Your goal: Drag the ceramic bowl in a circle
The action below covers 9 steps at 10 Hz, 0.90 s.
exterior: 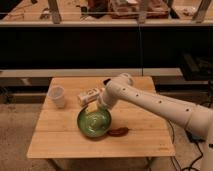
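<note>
The ceramic bowl (94, 122) is round, shallow and glossy green with pale swirl marks inside. It sits near the middle of the wooden table (65, 142). My gripper (93, 106) reaches down from the white arm (150, 101) that comes in from the right. It is at the bowl's far rim, with a yellowish piece showing at its tip. A small white cup (57, 96) stands at the table's left, apart from the bowl.
A white and brown box-like item (88, 95) lies behind the bowl, close to the gripper. A dark brown oblong thing (118, 132) lies just right of the bowl's front. Dark shelving (100, 45) runs behind the table.
</note>
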### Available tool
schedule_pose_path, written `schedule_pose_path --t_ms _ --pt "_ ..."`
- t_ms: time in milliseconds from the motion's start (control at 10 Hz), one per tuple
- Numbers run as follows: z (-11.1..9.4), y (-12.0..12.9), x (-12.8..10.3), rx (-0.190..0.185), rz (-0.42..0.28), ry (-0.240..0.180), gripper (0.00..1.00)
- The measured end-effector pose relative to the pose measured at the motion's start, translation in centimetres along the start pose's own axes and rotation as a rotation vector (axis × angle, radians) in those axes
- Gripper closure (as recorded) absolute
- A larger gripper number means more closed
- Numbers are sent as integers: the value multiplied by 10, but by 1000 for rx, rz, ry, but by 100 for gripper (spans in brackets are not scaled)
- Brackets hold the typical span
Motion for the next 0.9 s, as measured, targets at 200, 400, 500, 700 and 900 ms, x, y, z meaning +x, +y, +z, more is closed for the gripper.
schedule_pose_path --t_ms 200,400,500,700,900 --pt "0 20 0 3 18 -2 20" --pt "-4 34 0 4 32 -5 20" --pt "-5 40 -2 1 32 -4 20" --pt "-14 44 -2 -39 7 6 20" --pt "-13 55 -6 -69 -19 -4 20"
